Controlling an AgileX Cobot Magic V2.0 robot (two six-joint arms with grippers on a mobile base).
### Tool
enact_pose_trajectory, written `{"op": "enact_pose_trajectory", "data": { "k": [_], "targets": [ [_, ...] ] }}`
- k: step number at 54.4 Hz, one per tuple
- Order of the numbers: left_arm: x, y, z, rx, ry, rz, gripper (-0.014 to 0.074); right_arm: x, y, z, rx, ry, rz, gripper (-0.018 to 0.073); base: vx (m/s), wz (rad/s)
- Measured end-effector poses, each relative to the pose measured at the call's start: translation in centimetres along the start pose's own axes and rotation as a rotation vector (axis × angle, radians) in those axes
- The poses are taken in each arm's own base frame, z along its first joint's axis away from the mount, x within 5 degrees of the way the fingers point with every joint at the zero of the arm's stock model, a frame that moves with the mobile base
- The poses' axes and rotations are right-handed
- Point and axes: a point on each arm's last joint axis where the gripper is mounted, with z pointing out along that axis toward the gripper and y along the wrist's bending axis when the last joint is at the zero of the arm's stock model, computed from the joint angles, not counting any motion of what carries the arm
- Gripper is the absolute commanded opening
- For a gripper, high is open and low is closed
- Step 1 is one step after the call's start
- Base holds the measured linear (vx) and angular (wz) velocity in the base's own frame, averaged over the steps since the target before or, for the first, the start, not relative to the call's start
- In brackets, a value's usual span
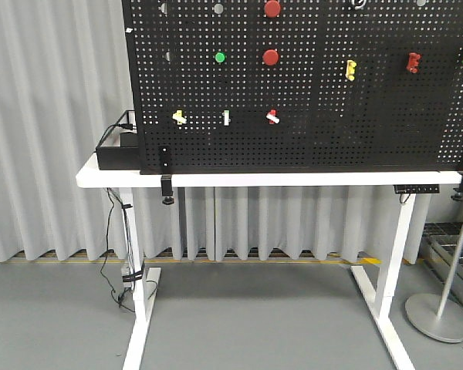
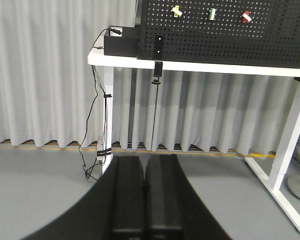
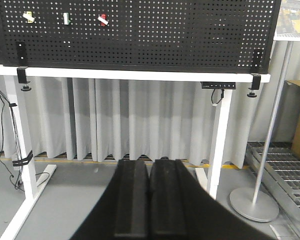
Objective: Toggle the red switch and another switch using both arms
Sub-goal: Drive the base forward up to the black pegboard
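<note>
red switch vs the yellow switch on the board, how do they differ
Base colour: the red switch has a red base, the yellow switch a yellow one. Place: the red switch is the right end of the row of three, straight below the round red buttons; the yellow switch is the left end. Shared: same row on the black pegboard, small, each with a pale tilted lever.

Facing you: a black pegboard [image 1: 355, 139] speckled with rows of pale holes carries the red switch [image 1: 272, 116], red-based with a white lever, the yellow-based switch [image 1: 179, 117], cream-levered, and a green-based toggle [image 1: 226, 117], above a white table [image 1: 216, 179] and grey curtains [image 1: 46, 116].
</note>
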Motion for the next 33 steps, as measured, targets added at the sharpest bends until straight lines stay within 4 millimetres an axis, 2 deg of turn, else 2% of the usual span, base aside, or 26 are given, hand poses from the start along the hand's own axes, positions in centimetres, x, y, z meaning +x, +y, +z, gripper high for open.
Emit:
{"op": "enact_pose_trajectory", "data": {
  "k": [33],
  "targets": [
    [0.00, 0.00, 0.00, 0.000, 0.000, 0.000, 0.0003, 0.00, 0.00, 0.00, 0.000, 0.000, 0.000, -0.0006, 0.00, 0.00]
  ]
}}
